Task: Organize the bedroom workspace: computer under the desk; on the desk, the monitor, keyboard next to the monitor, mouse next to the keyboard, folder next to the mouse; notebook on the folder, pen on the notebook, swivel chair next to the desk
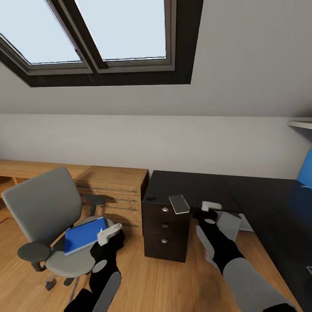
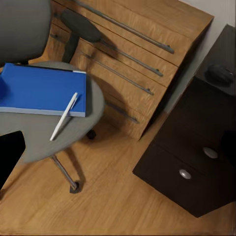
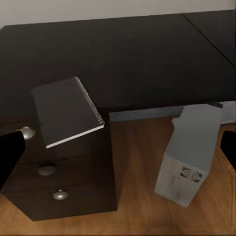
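two flat things sit apart — the folder (image 2: 42, 91) on the swivel chair (image 1: 41, 208) seat, pen (image 2: 64, 116) across its edge, and the notebook (image 3: 66, 110) overhanging the desk (image 3: 128, 59) front edge. whether either gripper's fingers are spread, i cannot tell.

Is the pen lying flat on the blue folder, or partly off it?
Partly off: the pen crosses the folder corner and its tip rests on the grey chair seat.

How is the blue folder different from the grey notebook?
The folder is bright blue; the notebook is dark grey. The folder lies on the swivel chair seat, while the notebook sits on the black desk, at its front edge over the drawers. A white pen rests partly on the folder; nothing lies on the notebook. Both are flat rectangles with white edges.
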